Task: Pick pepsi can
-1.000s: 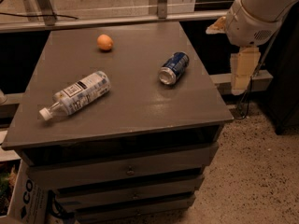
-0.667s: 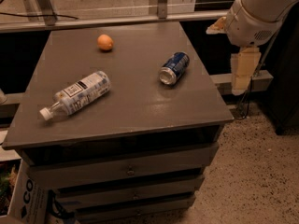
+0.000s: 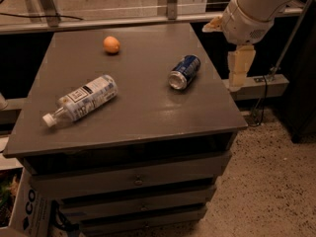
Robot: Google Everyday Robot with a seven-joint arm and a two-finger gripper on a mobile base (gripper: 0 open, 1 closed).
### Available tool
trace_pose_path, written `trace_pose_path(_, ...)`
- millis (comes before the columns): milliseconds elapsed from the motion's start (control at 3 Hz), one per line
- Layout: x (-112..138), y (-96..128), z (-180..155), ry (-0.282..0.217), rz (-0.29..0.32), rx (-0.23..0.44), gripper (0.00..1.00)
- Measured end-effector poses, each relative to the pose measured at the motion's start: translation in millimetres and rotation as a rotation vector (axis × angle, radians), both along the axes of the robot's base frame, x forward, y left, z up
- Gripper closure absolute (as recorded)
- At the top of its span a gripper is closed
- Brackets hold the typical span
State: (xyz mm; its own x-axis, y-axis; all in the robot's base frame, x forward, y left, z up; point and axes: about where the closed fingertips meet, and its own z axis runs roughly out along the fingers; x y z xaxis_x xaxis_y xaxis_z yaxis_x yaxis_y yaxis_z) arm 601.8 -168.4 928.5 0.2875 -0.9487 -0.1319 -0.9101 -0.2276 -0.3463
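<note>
Pepsi can (image 3: 184, 72) lies on its side on the right part of the bench (image 3: 148, 117), silver end toward the front. Off the bench's right edge hangs the gripper (image 3: 236, 84), right of the can and apart from it; whether it is spread or closed is unclear.

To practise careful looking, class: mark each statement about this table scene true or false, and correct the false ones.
1. The pepsi can lies on its side on the table. True.
2. The claw is holding the can. False: it hangs beyond the table edge nearest the can, apart from it.
3. The plastic bottle stands upright. False: it lies on its side, cap pointing toward the front corner.
4. The orange sits nearer the table's far edge than the can does. True.
</note>
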Motion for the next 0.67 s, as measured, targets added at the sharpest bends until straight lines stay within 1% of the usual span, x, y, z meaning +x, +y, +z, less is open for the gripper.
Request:
trace_pose_path(333,27,14,-14,0.007,0.071,0.005,0.00)
trace_pose_path(667,46,27,-28,0.006,0.164,0.000,0.00)
